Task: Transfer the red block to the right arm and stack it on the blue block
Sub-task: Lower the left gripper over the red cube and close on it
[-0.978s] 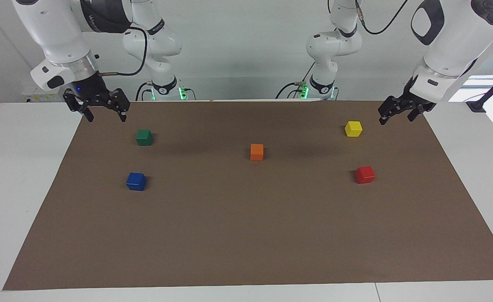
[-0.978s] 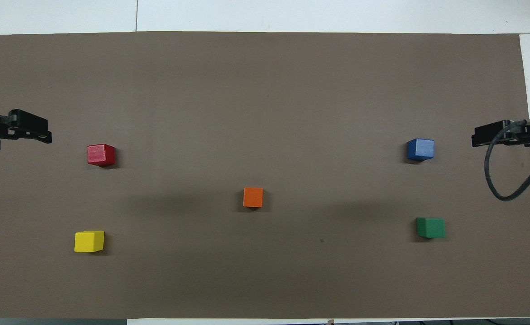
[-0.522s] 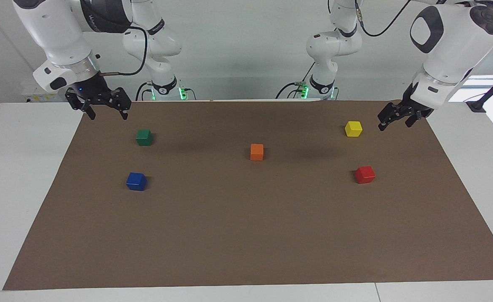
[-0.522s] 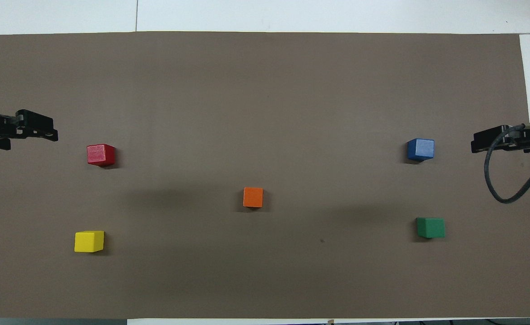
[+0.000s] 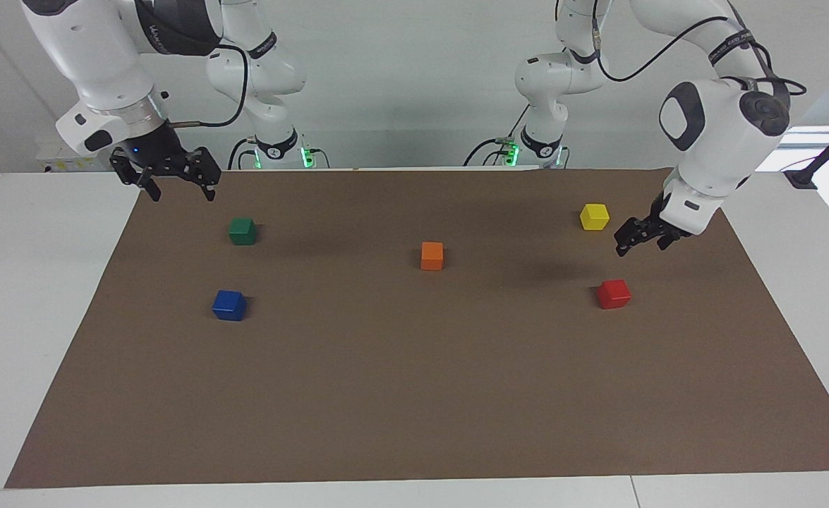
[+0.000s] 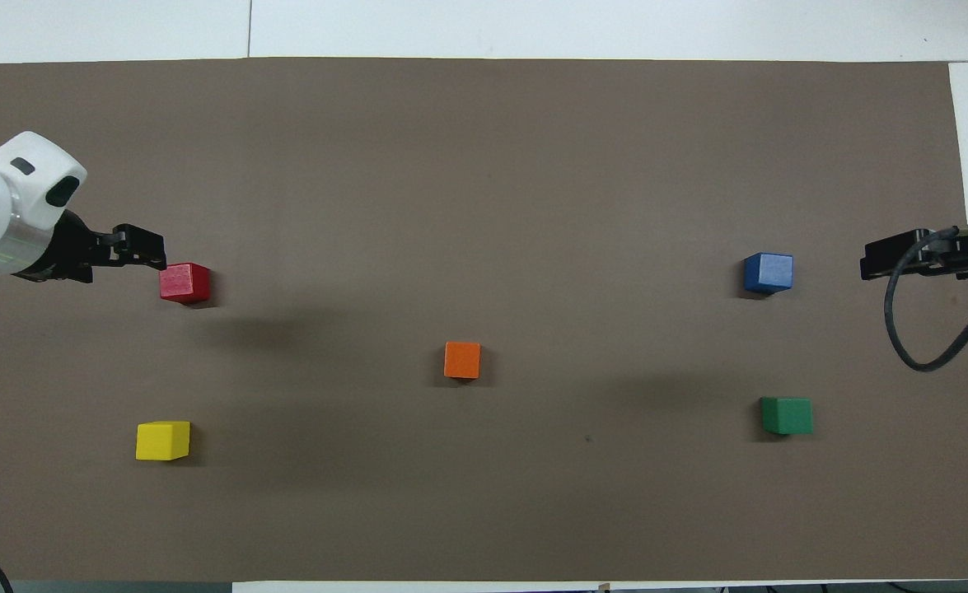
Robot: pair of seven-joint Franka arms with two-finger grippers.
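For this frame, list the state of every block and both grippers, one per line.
red block: resting on the mat, not held.
blue block: resting on the mat, nothing on it.
orange block: on the mat, mid-table.
yellow block: on the mat, untouched.
green block: on the mat, untouched.
left gripper: open, empty, in the air by the red block.
right gripper: open, empty, waiting.

Bright even overhead light, both views sharp; soft blurry arm shadows on brown mat (image 5: 414, 395), no glare.
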